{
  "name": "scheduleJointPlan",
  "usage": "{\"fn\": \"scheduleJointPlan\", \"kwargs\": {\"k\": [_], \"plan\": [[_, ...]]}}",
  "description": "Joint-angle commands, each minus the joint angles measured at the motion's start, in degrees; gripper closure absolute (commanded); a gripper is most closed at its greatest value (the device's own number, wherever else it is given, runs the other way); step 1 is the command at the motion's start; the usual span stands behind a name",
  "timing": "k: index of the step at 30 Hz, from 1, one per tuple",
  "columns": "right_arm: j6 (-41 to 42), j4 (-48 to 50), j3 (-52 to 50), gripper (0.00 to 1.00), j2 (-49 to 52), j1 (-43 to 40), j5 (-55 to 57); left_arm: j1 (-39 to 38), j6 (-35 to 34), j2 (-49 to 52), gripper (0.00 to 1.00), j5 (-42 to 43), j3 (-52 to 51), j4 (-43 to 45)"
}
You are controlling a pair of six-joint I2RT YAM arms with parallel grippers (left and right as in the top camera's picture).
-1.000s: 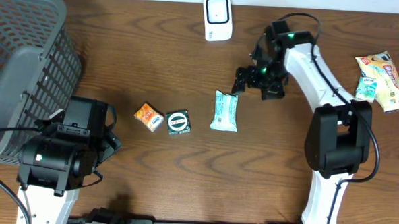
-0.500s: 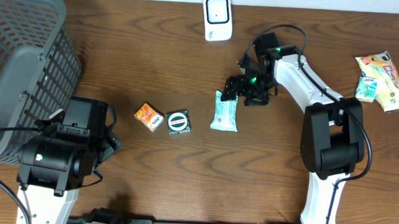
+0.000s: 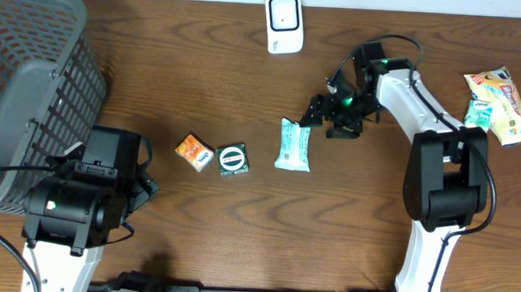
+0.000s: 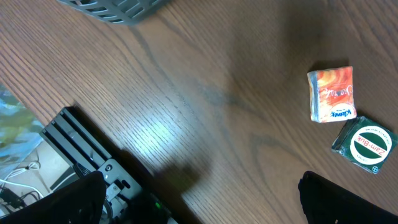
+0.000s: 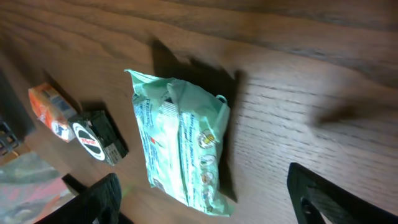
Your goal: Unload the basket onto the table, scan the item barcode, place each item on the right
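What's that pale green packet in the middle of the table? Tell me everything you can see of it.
The green packet is a small, soft pouch of crinkly, shiny film, mint green with white and blue printing too small to read. It looks puffy, with a crimped end. It lies flat on the wooden table, apart from the dark green tin beside it. The right gripper hangs open by one end, apparently not touching it.

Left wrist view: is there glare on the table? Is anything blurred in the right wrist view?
Left wrist view: yes, a pale glare patch on the table. Right wrist view: the green packet is sharp, with a dark shadow; the gripper fingers are blurred.
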Motion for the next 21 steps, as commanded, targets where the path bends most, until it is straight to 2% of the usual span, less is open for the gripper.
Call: {"fn": "scheduleJointPlan", "kwargs": {"k": [1,13,18,21], "plan": [[-1.5,-0.8,-0.3,0.21,-3.2,0.3,-1.6,0.2,-0.5,-0.3,0.03,-0.9,1.1,-0.2],[-0.8,-4.9,-2.1,0.18,-12.2,2.7,8.9,0.2,-0.5,-0.3,0.02,-0.9,1.1,-0.2],[1.7,2.2,-10.7,0.16,-16.6,3.6,8.9,0.2,-0.5,-0.3,0.02,-0.9,1.1,-0.2],[2.6,8.5,-16.0,0.05,-18.9,3.6,8.8,0.2,-0.5,-0.3,0.02,-0.9,1.1,-0.2]]}}
